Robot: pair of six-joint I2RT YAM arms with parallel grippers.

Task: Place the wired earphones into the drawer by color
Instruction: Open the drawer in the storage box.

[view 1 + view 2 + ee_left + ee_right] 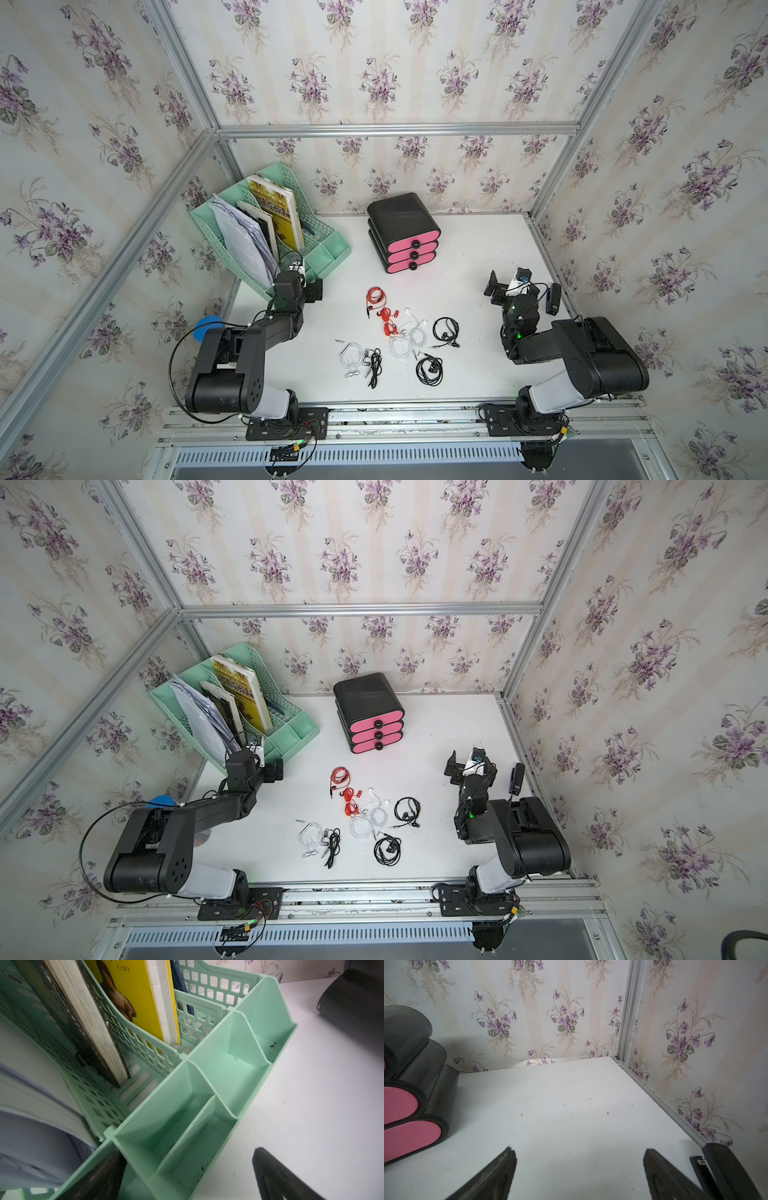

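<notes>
Grabbing the red earphones mid-frame could drag tangled white earphones along; left tool and right tool are wide open, empty.

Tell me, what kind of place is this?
Likely a robot test booth styled as a home desk: wallpaper on a metal frame, a file rack, drawers.

Violet-flowered wallpaper surrounds a white table
</notes>
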